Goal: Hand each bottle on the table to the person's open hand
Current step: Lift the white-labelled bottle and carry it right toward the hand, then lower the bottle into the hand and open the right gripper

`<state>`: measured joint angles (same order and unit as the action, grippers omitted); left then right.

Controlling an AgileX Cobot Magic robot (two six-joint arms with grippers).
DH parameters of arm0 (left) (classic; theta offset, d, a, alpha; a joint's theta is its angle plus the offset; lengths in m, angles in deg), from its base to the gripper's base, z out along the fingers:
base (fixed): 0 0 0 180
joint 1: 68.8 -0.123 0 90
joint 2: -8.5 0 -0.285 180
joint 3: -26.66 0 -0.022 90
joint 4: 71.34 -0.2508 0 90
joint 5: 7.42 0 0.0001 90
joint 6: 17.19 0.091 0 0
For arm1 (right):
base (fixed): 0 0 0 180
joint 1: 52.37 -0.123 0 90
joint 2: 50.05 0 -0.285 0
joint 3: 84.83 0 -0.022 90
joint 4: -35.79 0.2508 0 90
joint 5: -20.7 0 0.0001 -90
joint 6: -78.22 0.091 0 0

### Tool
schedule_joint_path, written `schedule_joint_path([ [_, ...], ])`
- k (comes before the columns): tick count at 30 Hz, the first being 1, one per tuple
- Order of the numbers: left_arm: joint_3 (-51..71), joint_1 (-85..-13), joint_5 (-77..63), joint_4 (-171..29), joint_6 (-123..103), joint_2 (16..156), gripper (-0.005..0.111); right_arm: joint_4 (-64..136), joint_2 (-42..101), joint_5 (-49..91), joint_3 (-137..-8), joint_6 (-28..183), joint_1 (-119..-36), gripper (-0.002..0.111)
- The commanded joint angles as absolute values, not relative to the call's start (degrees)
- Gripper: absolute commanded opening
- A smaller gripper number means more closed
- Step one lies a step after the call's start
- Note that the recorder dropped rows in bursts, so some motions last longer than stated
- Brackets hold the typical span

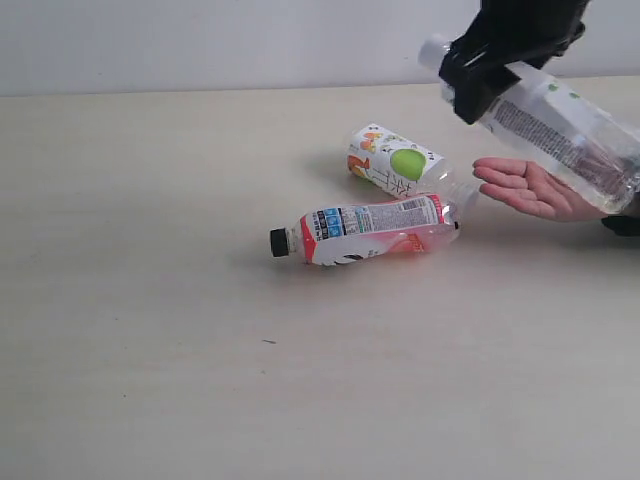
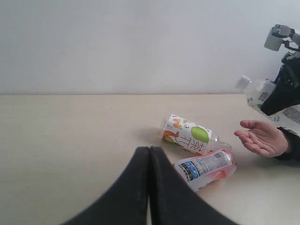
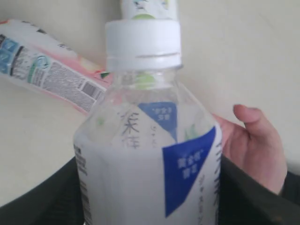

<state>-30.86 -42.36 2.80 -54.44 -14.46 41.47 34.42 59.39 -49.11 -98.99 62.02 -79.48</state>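
Note:
My right gripper [image 1: 480,75] is shut on a white-capped, white-labelled bottle [image 1: 560,125], held tilted in the air just above the person's open hand [image 1: 530,188]. In the right wrist view the bottle [image 3: 145,154] fills the space between the black fingers [image 3: 47,197], with the palm [image 3: 255,145] behind it. A green-apple bottle [image 1: 395,165] and a red-and-white bottle with a black cap [image 1: 370,230] lie on their sides on the table [image 1: 150,300], left of the hand. My left gripper [image 2: 149,150] is shut on nothing, hovering short of those two bottles. A fourth bottle is out of view.
A pale wall runs behind the table's far edge. The dark sleeve cuff [image 1: 622,225] rests at the right edge. The beige tabletop stretches wide to the left and front of the lying bottles.

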Motion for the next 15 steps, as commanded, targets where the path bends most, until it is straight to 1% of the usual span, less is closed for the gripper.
schedule_joint_path([
  [1, -31.0, -42.5, 1.8, -54.3, -14.4, 41.0, 0.001, 35.5, 58.8, -49.3, -99.5, 71.6, -73.7, 0.000],
  [7, -31.0, -42.5, 1.8, -54.3, -14.4, 41.0, 0.001, 35.5, 58.8, -44.0, -99.4, 81.6, -69.6, 0.000],
  [15, -31.0, -42.5, 1.8, -54.3, -14.4, 41.0, 0.001, 35.4, 58.8, -45.4, -99.4, 83.1, -69.1, 0.000],
])
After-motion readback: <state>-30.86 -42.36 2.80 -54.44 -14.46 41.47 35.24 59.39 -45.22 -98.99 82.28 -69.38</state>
